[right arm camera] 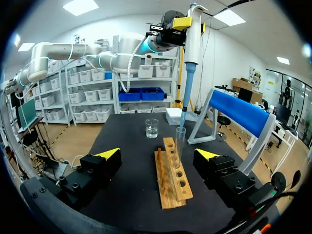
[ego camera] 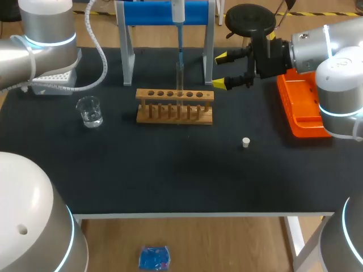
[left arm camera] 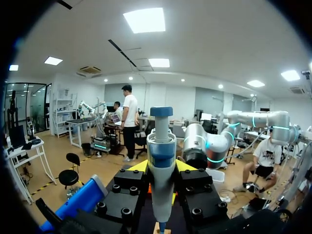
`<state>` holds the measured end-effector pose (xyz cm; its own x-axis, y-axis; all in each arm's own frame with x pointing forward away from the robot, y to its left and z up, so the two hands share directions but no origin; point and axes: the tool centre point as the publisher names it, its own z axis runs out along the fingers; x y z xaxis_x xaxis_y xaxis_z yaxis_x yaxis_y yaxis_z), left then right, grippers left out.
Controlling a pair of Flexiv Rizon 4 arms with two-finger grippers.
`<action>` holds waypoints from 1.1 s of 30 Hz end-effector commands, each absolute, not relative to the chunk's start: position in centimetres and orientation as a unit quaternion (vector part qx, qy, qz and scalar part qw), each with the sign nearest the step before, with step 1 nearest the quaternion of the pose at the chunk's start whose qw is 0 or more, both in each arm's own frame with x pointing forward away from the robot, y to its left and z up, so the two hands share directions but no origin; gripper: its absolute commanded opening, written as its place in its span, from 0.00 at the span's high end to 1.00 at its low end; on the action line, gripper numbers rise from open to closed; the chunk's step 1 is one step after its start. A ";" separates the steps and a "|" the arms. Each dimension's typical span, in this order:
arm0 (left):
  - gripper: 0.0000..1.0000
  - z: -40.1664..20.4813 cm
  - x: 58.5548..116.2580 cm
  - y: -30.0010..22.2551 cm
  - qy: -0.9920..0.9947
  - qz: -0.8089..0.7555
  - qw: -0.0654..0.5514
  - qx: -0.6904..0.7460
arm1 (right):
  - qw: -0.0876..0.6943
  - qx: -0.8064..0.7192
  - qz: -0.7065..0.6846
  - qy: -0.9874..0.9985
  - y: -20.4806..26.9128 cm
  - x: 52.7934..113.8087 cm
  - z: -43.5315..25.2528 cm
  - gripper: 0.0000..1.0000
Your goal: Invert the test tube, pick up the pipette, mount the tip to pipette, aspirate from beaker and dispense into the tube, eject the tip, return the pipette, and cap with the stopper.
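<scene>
My left gripper (left arm camera: 161, 166) is shut on the white-and-blue pipette (left arm camera: 161, 161), whose body stands upright between the yellow tips. In the right wrist view the pipette (right arm camera: 193, 44) hangs above the wooden rack (right arm camera: 173, 180), its blue tip (right arm camera: 184, 109) dipping into the mouth of the glass test tube (right arm camera: 179, 146) standing in the rack. My right gripper (right arm camera: 158, 156) is open and empty, just right of the rack (ego camera: 174, 106) in the head view. The beaker (ego camera: 89, 111) with clear liquid stands at the left. The small white stopper (ego camera: 245, 142) lies on the mat at the right.
A blue-and-white pipette stand (ego camera: 164, 12) rises behind the rack. A white tip box (ego camera: 54, 79) sits at the back left, under my left arm. An orange tray (ego camera: 300, 110) lies at the right edge, below my right arm.
</scene>
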<state>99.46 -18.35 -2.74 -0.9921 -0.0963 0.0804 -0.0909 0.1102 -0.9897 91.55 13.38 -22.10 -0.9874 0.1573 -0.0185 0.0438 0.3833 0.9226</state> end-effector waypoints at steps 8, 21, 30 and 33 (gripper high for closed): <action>1.00 -2.8 99.6 -18.4 0.746 -0.664 0.000 -0.062 | 0.052 0.061 0.552 0.830 13.4 91.5 -22.1 0.00; 1.00 -3.6 99.6 -18.4 0.743 -0.666 0.000 -0.067 | 0.052 0.061 0.552 0.830 13.4 91.5 -22.1 0.00; 1.00 -4.2 99.6 -18.4 0.740 -0.669 0.000 -0.071 | 0.052 0.061 0.552 0.830 13.4 91.5 -22.1 0.00; 1.00 -4.4 99.6 -18.4 0.740 -0.669 0.000 -0.072 | 0.052 0.061 0.552 0.830 13.4 91.5 -22.1 0.00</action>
